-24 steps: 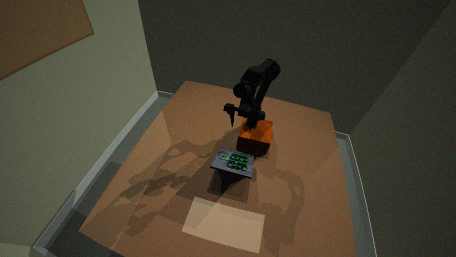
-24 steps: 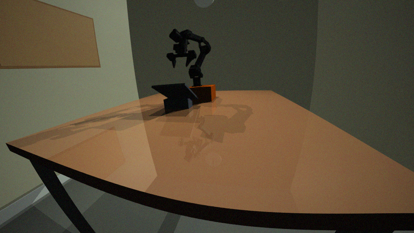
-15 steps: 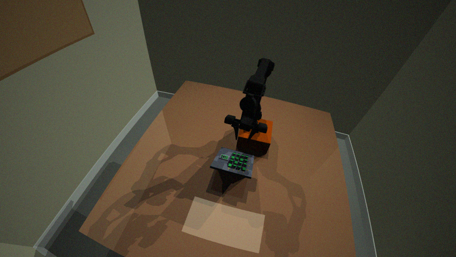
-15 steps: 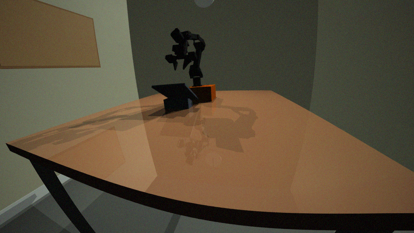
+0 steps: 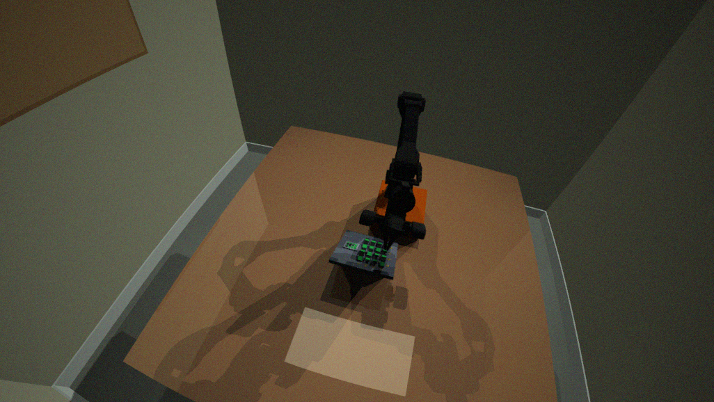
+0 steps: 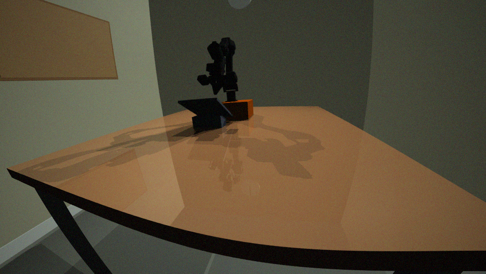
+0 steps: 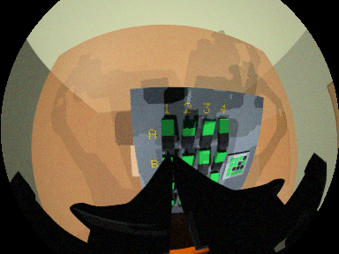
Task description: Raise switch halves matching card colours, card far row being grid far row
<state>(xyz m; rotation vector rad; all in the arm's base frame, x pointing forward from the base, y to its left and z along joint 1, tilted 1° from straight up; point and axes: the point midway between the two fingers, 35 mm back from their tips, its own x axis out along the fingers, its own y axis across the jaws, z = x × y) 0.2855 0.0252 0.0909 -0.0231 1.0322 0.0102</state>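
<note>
The grey switch panel (image 5: 338,255) (image 7: 142,119) stands tilted on a dark stand. Its rocker switches have green far halves and dark near halves. In the wrist view, switch A1 (image 7: 168,127) and the rest of row A show fully. My gripper (image 5: 387,246) (image 6: 215,94) (image 7: 171,160) is shut and empty, its tips together over the column 1 side of the panel. In the wrist view the tips overlap switch B1, and the fingers hide much of the two nearer rows. Contact with a switch cannot be told. The small card (image 5: 351,245) (image 7: 237,165) shows green and dark squares beside column 4.
The orange base block (image 5: 418,203) (image 6: 250,108) stands behind the panel in the top and exterior views, under the arm. The wooden table (image 5: 479,279) (image 6: 306,211) carries arm shadows. A pale rectangle (image 5: 349,349) shows on the table beyond the panel's far edge.
</note>
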